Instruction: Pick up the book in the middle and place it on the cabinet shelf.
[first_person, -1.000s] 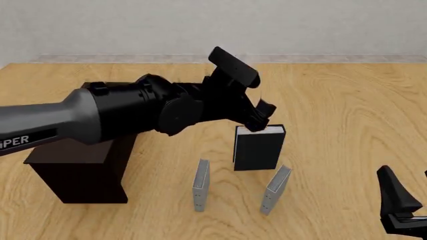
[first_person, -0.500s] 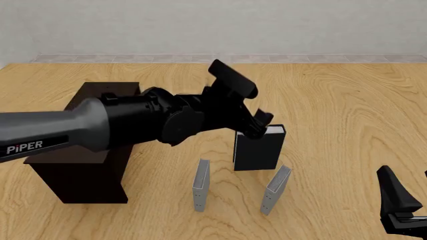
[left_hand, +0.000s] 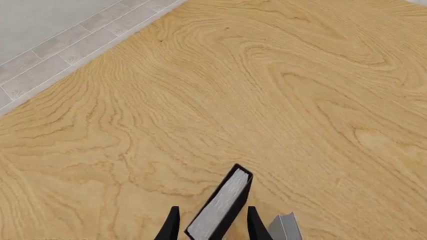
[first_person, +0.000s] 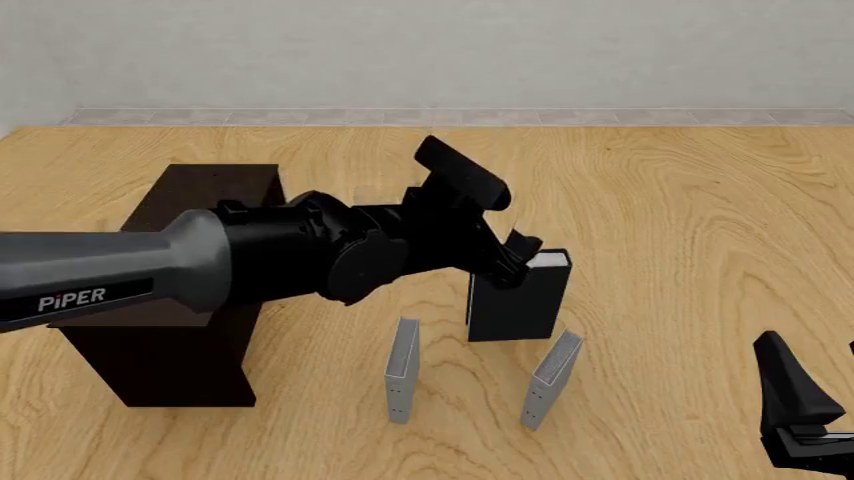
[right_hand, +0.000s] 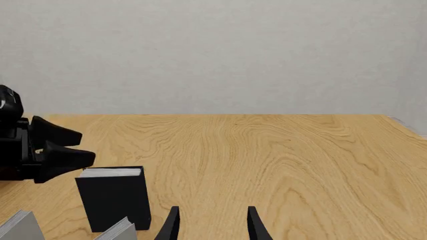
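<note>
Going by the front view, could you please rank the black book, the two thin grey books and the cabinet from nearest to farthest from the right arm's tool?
From the right tool, at the view's lower right corner:
1. Right grey book, standing just left of it.
2. Black book, farther back, with the left tool at its top.
3. Left grey book, beyond the right one.
4. Cabinet, at the far left.

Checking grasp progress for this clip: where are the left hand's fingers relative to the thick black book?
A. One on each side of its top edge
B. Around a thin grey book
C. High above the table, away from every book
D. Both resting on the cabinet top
A: in the left wrist view the two fingers sit on either side of the black book, with its white page edge running between them.
</note>
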